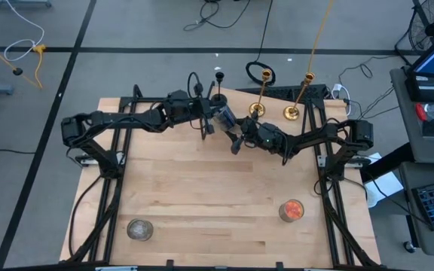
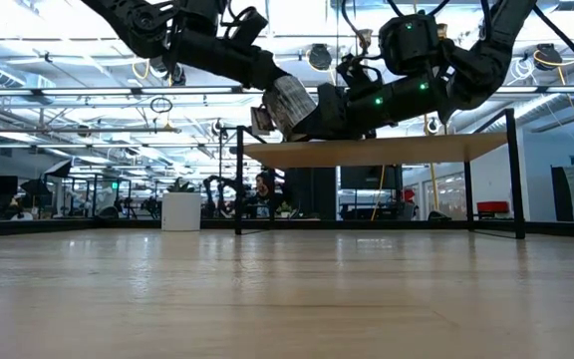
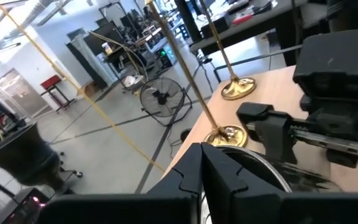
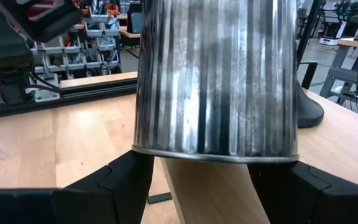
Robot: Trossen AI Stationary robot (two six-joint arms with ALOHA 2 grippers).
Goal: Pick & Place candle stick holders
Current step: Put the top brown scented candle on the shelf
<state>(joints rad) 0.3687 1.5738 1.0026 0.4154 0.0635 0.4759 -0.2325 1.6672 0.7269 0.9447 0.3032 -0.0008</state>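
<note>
My left gripper (image 1: pixel 218 117) is shut on a silvery ribbed cup (image 1: pixel 225 117), held up in the air over the table's far middle (image 2: pixel 287 103). My right gripper (image 1: pixel 233 129) is open, its fingers on either side of the cup's end (image 4: pixel 216 74); I cannot tell whether they touch it. Two brass holders (image 1: pixel 256 110) (image 1: pixel 291 114) and a slim black stemmed one (image 1: pixel 218 96) stand on their bases at the far edge. A second silvery cup (image 1: pixel 139 229) stands near front left. An orange-red cup (image 1: pixel 291 211) stands near front right. My left gripper pinches the cup at its round rim (image 3: pixel 263 163), and its own fingers (image 3: pixel 229 180) hide the exact place. It comes from the table's left side. The cup is lifted clear of the table and tilted (image 2: pixel 287 103).
The long thin rods of the brass holders rise high beside both grippers (image 3: pixel 213 37). The black holder's base (image 4: pixel 309 107) stands close behind the cup. The wooden table (image 1: pixel 202 188) lies bare between the arms and the two front cups.
</note>
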